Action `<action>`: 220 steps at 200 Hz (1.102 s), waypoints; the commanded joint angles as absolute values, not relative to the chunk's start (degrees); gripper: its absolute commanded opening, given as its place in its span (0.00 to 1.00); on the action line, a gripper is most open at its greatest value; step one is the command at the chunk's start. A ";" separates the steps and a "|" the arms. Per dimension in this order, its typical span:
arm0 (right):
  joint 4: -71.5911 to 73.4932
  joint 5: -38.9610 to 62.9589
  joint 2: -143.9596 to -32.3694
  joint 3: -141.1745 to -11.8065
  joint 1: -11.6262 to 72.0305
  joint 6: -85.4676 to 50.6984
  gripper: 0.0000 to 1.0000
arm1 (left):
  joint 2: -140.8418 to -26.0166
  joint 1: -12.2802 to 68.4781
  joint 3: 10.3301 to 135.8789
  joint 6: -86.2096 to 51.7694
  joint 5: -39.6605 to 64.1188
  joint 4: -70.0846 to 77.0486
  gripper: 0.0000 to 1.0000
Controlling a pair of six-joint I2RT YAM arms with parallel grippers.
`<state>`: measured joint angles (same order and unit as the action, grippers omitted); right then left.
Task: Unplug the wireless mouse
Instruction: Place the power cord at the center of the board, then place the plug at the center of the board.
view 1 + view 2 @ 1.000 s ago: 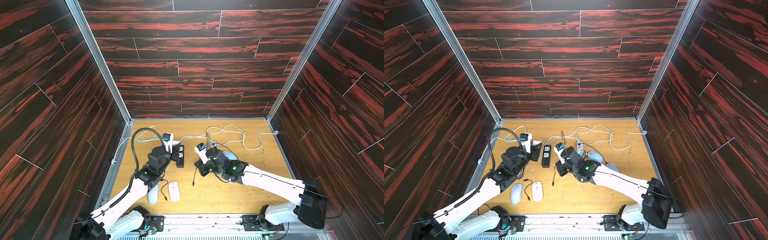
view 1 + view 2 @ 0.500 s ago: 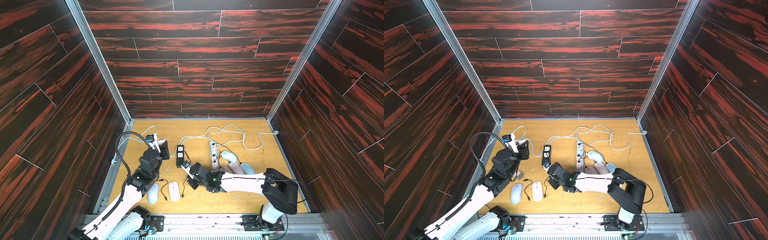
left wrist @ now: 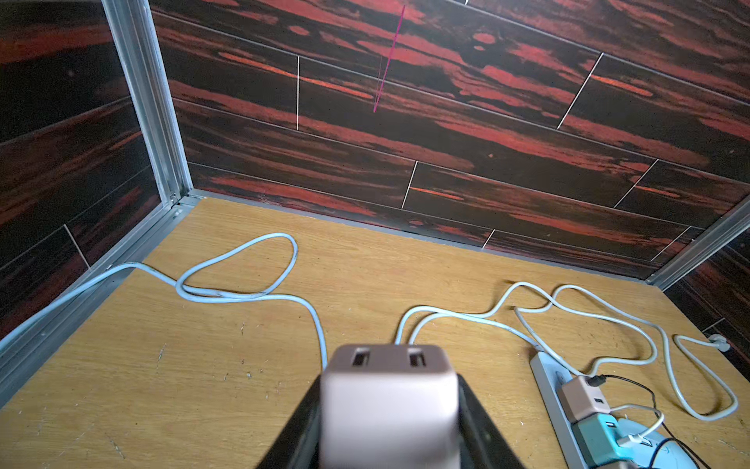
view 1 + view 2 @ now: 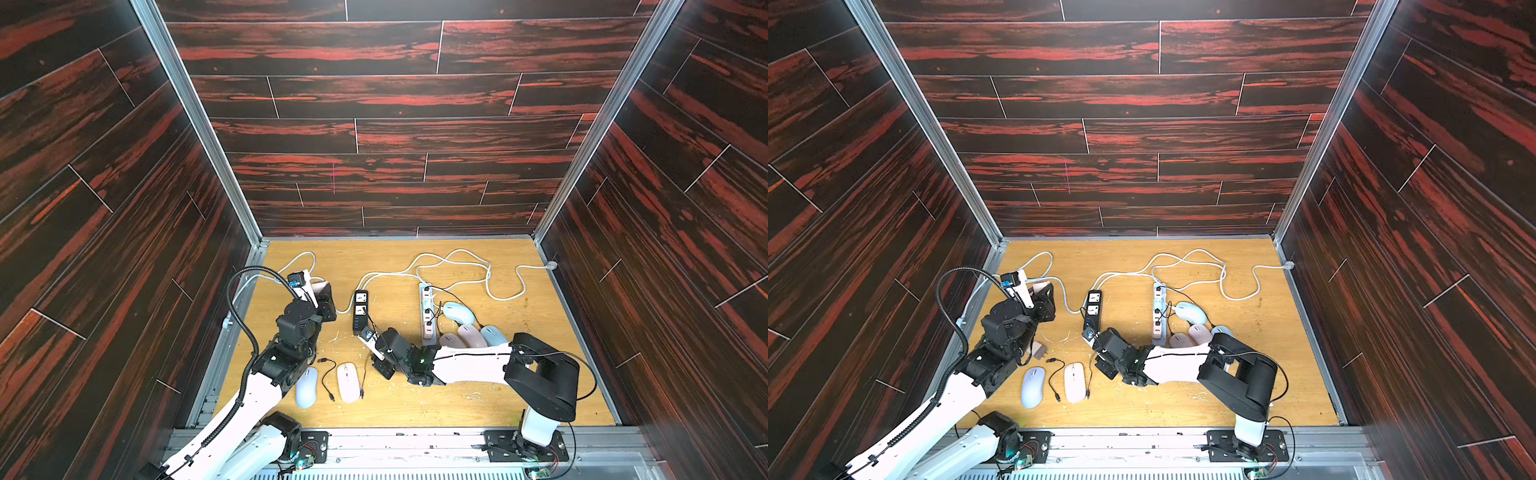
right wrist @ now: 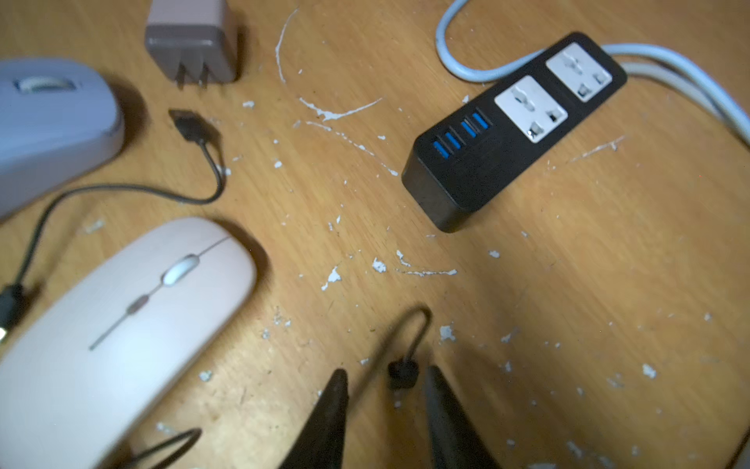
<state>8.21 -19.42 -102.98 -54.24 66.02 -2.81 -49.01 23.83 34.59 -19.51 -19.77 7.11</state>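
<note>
The pink mouse [image 5: 121,316] lies near the front edge of the bench [image 5: 608,284]. Beside it the right fingers [image 5: 332,410] stand apart around a cable plug [image 5: 403,373], already clear of the black power strip [image 5: 507,130]. Toward the left edge, the left fingers [image 3: 479,430] clamp a beige adapter [image 3: 389,406], apparently to hold it aside.

Perhaps six mice [image 4: 348,382], two power strips [image 4: 360,311]
</note>
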 commanded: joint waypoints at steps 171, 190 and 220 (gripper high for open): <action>4.22 3.14 -103.10 -58.63 59.41 -19.43 0.30 | -50.70 21.59 37.28 -38.39 -25.38 -14.31 0.00; 2.38 7.50 -104.89 -59.45 59.41 -18.84 0.17 | -50.70 21.10 37.24 -37.84 -25.32 -14.26 0.00; 0.90 6.57 -107.12 -59.50 59.41 -18.90 0.08 | -51.50 20.82 37.95 -37.35 -24.95 -15.01 0.00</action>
<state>4.27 5.08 -104.64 -58.61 59.35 -18.61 -51.55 21.17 37.45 -36.64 -23.57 -13.10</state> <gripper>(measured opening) 0.093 0.457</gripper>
